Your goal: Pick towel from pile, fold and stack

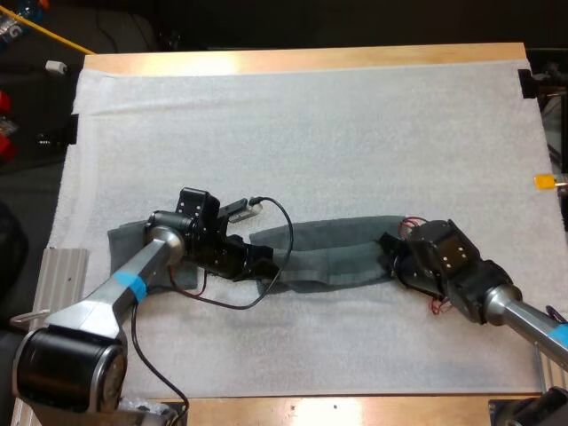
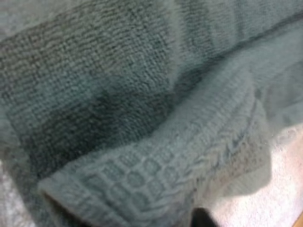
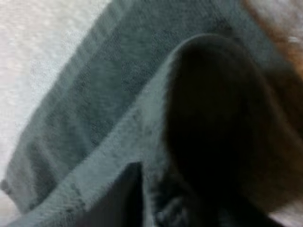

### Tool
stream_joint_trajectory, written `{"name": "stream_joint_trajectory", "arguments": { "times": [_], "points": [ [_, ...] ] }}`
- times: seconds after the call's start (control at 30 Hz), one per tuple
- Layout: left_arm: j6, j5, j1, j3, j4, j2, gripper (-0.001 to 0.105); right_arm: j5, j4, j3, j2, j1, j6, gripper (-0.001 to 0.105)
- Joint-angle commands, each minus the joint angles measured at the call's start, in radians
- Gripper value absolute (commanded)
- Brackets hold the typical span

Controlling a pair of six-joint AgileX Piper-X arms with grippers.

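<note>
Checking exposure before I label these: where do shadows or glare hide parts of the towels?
High view: even light, towels plain against the white mat, mild glare on the far table edge. Left wrist view: a soft shadow darkens the towel's middle. Right wrist view: a near-black patch under a raised fold hides the cloth there.

Wooden table [image 1: 302, 59], white mat [image 1: 311, 133] spread across nearly all of it, a strip of bare wood along the far edge. On the mat lie two dark grey-green towels [image 1: 346, 255], one under the left arm, the other stretched in a long rumpled band from the left hand [image 1: 264, 259] to the right hand [image 1: 389, 255].
</note>
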Motion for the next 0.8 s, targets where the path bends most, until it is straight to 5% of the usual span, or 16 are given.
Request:
{"name": "stream_joint_trajectory", "arguments": {
  "times": [0.0,0.1,0.53,0.77],
  "points": [
    [-0.014,0.011,0.000,0.000,-0.018,0.002,0.045,-0.013,-0.062,-0.007,0.001,-0.005,-0.004,0.055],
    [-0.039,0.014,0.000,-0.001,-0.063,0.002,0.058,-0.011,-0.143,-0.007,0.009,-0.005,-0.001,0.058],
    [-0.221,0.131,0.000,-0.001,-0.251,0.002,0.058,-0.053,-0.291,-0.008,0.034,-0.115,0.094,0.056],
    [-0.326,0.254,0.000,-0.001,-0.309,0.002,0.058,-0.086,-0.422,-0.008,0.034,-0.134,0.124,0.056]
  ]
}}
